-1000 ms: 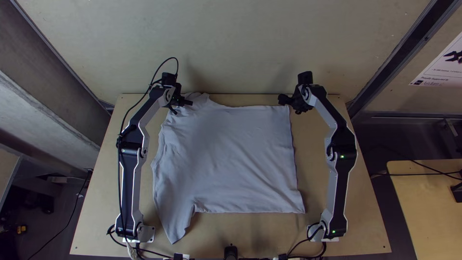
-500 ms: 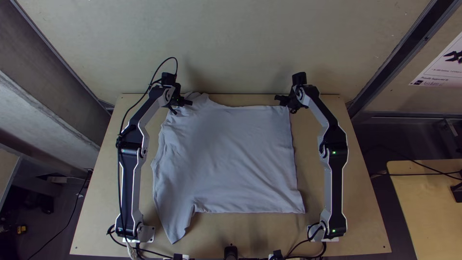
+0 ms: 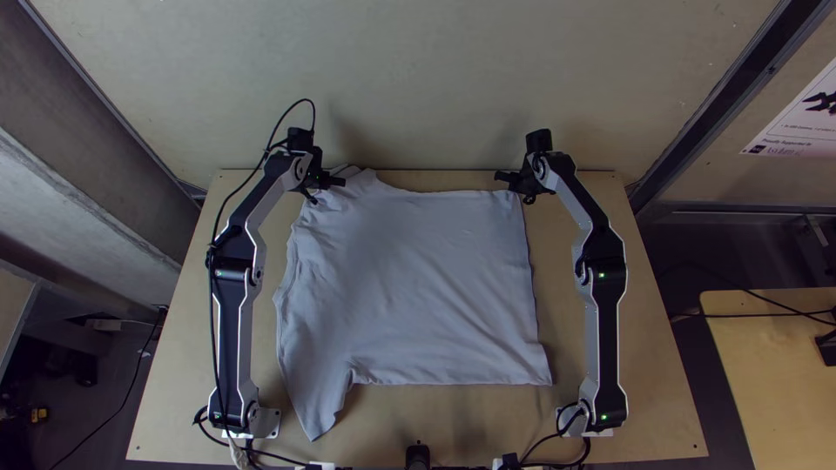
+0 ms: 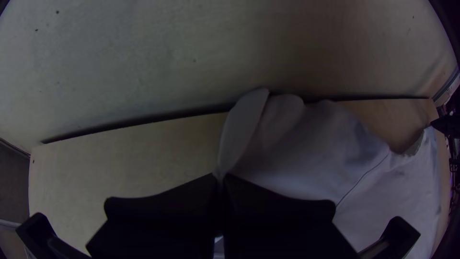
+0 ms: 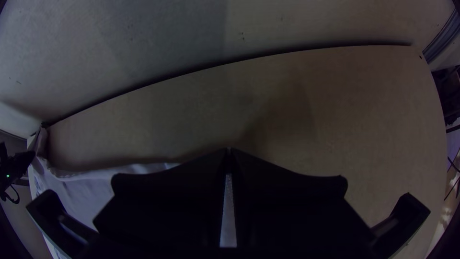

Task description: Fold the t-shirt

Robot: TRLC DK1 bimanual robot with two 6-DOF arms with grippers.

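While the left gripper (image 3: 326, 189) pinches the shirt (image 3: 418, 278) at its far left end, the right gripper (image 3: 514, 186) has its jaws pressed together by the far right corner; I can't tell if cloth is inside. The shirt lies spread, near the wall (image 3: 418, 87). Bare table (image 3: 562, 305) gives room on its right.

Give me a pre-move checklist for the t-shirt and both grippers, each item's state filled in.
1. Left gripper closed on the t-shirt: ok, cloth shows between its fingertips.
2. Right gripper at the shirt's far right corner: ok.
3. Right gripper pinching cloth: cannot tell; its fingertips meet, but a hold is unclear.
4. Shirt body spread out: ok.
5. Near sleeve laid outward: ok.
6. Shirt smooth along its left side: not ok, creases show.
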